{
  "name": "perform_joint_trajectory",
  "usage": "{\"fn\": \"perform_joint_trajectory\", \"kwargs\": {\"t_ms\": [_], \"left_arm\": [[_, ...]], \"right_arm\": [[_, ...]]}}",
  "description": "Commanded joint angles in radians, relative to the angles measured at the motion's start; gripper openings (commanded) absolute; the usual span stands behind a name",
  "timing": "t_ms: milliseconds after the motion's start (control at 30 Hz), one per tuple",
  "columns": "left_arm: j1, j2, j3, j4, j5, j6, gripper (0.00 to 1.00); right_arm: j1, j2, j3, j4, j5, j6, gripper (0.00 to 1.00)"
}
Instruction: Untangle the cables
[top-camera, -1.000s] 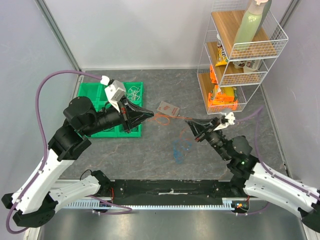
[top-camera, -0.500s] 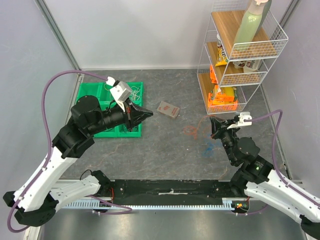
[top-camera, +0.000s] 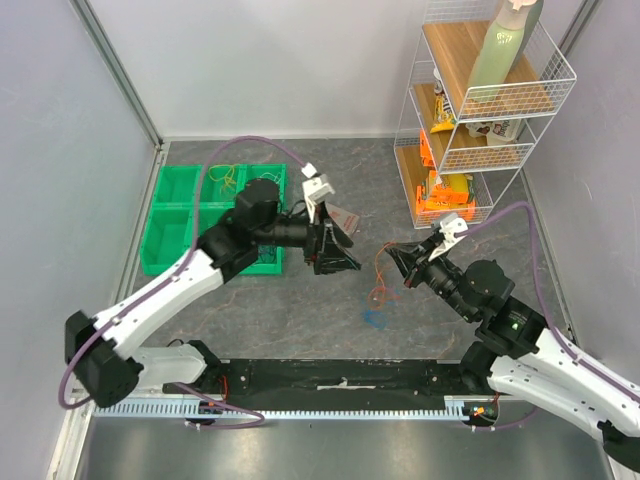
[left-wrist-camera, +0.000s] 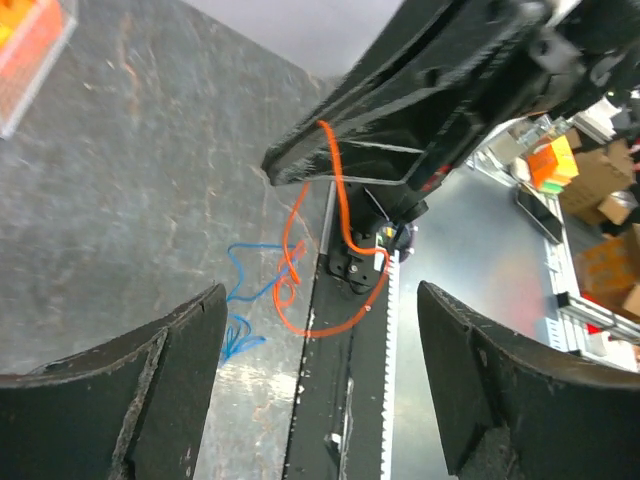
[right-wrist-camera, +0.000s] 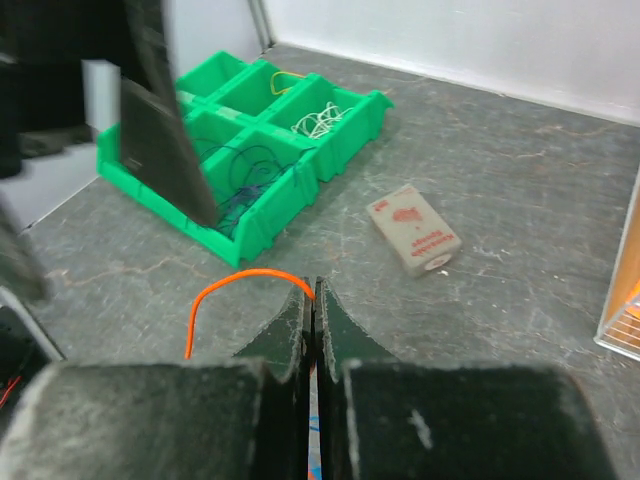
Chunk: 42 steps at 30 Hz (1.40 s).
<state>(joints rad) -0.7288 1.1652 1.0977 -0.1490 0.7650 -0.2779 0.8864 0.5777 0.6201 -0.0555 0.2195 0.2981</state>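
Note:
My right gripper is shut on an orange-red cable, which hangs from its tip in a loop above the table. The right wrist view shows that cable arching left out of the closed jaws of the right gripper. A blue cable lies loose on the table below it. My left gripper is open just left of the right one, nothing between its fingers. Its wrist view looks between the wide fingers of the left gripper at the orange-red cable and the blue cable.
A green bin tray sits at the left, with a yellow cable, a white cable and a dark purple cable in separate compartments. A small card box lies mid-table. A wire shelf rack stands at the back right.
My left arm swung from the green tray to the middle of the table and opened its jaws. My right gripper came back left, still pinching the orange-red cable.

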Motion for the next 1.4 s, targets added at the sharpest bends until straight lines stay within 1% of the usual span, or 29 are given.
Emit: {"fn": "perform_joint_trajectory", "kwargs": {"t_ms": [0, 100, 167, 267, 333, 367, 433, 500, 600, 633, 667, 700, 767, 867, 900, 967, 1033, 1100, 1200, 1300, 1367], "left_arm": [[-0.035, 0.077, -0.007, 0.193, 0.095, -0.125, 0.83], [-0.049, 0.123, -0.01, 0.268, 0.12, -0.174, 0.82], [-0.054, 0.139, -0.018, 0.308, 0.134, -0.202, 0.77], [-0.064, 0.163, -0.024, 0.327, 0.137, -0.228, 0.66], [-0.069, 0.188, -0.015, 0.303, 0.129, -0.225, 0.58], [-0.07, 0.2, -0.007, 0.284, 0.125, -0.218, 0.51], [-0.072, 0.224, 0.017, 0.215, 0.102, -0.199, 0.42], [-0.073, 0.243, 0.04, 0.157, 0.102, -0.176, 0.37], [-0.075, 0.251, 0.051, 0.131, 0.137, -0.164, 0.33], [-0.077, 0.248, 0.053, 0.121, 0.138, -0.155, 0.23], [-0.077, 0.242, 0.051, 0.115, 0.134, -0.149, 0.11], [-0.077, 0.234, 0.05, 0.108, 0.12, -0.139, 0.02], [-0.078, 0.211, 0.042, 0.106, 0.099, -0.127, 0.02], [-0.101, 0.163, 0.036, 0.146, 0.089, -0.11, 0.02], [-0.113, 0.142, 0.039, 0.179, 0.092, -0.113, 0.02], [-0.132, 0.113, 0.054, 0.227, 0.129, -0.141, 0.02], [-0.156, 0.102, 0.092, 0.253, 0.169, -0.191, 0.02], [-0.181, 0.109, 0.134, 0.255, 0.181, -0.227, 0.02], [-0.193, 0.103, 0.171, 0.259, 0.189, -0.262, 0.02], [-0.193, 0.062, 0.188, 0.241, 0.157, -0.245, 0.02], [-0.193, 0.038, 0.217, 0.191, 0.134, -0.21, 0.02]], "right_arm": [[-0.001, 0.014, 0.05, -0.035, -0.126, -0.017, 0.0], [0.0, 0.027, 0.046, -0.023, -0.15, -0.01, 0.0], [0.0, 0.039, 0.046, -0.015, -0.167, -0.007, 0.0], [0.002, 0.048, 0.044, -0.007, -0.186, 0.001, 0.0], [0.002, 0.042, 0.04, 0.0, -0.192, 0.007, 0.0], [0.0, 0.04, 0.038, 0.006, -0.193, 0.012, 0.0], [0.0, 0.039, 0.038, 0.008, -0.192, 0.015, 0.0], [0.0, 0.034, 0.038, 0.006, -0.18, 0.022, 0.0], [0.0, 0.028, 0.036, 0.01, -0.167, 0.03, 0.0], [0.0, 0.027, 0.036, 0.011, -0.166, 0.03, 0.0], [0.0, 0.025, 0.036, 0.01, -0.163, 0.032, 0.0], [0.0, 0.024, 0.036, 0.009, -0.161, 0.032, 0.0], [0.002, 0.027, 0.038, 0.011, -0.163, 0.033, 0.01], [0.002, 0.036, 0.027, 0.025, -0.144, 0.041, 0.1], [0.0, 0.037, 0.021, 0.029, -0.12, 0.059, 0.11], [0.0, 0.045, 0.003, 0.048, -0.054, 0.105, 0.14], [0.0, 0.056, -0.031, 0.135, -0.02, 0.151, 0.16], [0.0, 0.08, -0.068, 0.201, -0.017, 0.193, 0.19], [0.002, 0.158, -0.106, 0.31, -0.032, 0.236, 0.21], [-0.001, 0.23, -0.157, 0.367, -0.008, 0.265, 0.22], [-0.001, 0.258, -0.2, 0.372, 0.052, 0.298, 0.22]]}}
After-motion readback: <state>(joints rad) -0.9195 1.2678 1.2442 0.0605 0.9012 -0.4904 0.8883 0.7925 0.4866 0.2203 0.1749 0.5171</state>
